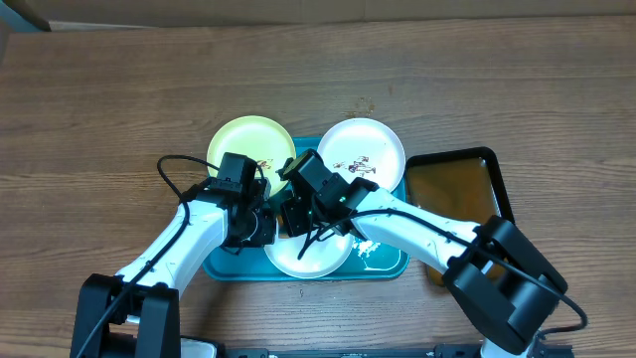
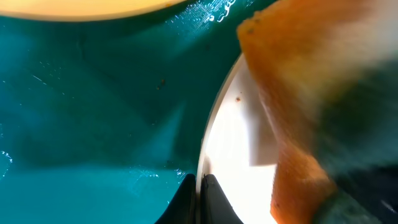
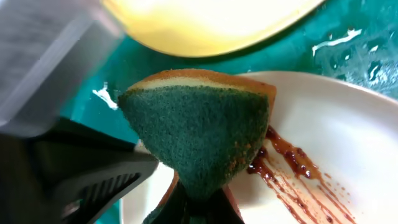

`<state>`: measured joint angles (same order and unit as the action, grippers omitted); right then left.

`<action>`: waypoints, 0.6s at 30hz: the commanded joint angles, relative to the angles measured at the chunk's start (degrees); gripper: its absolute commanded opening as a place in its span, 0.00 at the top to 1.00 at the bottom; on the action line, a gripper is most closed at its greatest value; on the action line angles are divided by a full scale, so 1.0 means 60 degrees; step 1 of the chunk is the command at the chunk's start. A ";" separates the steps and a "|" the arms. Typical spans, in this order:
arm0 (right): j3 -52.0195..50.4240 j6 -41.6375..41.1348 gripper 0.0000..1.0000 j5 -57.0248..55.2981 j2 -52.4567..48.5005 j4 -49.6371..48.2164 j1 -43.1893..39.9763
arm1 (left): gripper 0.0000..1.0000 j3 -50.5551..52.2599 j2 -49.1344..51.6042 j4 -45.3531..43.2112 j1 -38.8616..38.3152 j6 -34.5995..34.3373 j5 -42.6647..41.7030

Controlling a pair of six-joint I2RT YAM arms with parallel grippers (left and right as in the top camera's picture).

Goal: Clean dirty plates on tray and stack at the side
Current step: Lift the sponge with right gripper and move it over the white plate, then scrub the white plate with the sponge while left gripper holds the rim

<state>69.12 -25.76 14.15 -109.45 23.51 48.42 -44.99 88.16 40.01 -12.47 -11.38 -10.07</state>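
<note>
Plates, dirty, three in number, all on the teal tray (image 1: 388, 267) at the middle of the wooden table (image 1: 99, 89). Item one: yellow-green plate (image 1: 248, 144), over the tray's far left corner, faint brown marks near its right edge. Item two: far white plate (image 1: 363, 149), over the far right corner, brown smears at centre. Item three: near white plate (image 1: 310, 257), on the tray's near side between the two arms, with brown streaks (image 3: 289, 158) across its surface. Left gripper (image 2: 199, 190): fingers drawn together on the rim of the near white plate, pinching it. Right gripper (image 3: 194, 202): clamped on a sponge (image 3: 199, 124), orange body with a green scouring face, held just above the near white plate beside the streaks. Water beads lie on the tray's bare floor. Black tray (image 1: 452, 154), holding brownish liquid, sits just right of the teal tray.
</note>
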 commanded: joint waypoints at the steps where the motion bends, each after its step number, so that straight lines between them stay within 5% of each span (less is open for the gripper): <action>1: 0.0229 -0.0259 0.96 -0.0098 -0.0430 -0.0106 -0.0011 | 0.96 -0.0080 0.0091 0.0098 -0.0120 0.0393 -0.0084; 10: 0.0229 -0.1402 0.96 -0.1989 -0.0543 -0.0029 -0.0098 | 0.96 -0.0080 0.0091 0.0131 -0.0120 0.0357 -0.0084; 18: 0.0233 -0.2146 0.96 -0.2528 -0.0543 0.1818 -0.0470 | 0.96 -0.0080 0.0091 0.0328 -0.0120 0.0353 -0.0084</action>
<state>70.94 -36.56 4.49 -112.25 31.16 47.46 -45.04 88.25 40.69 -12.80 -11.40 -10.76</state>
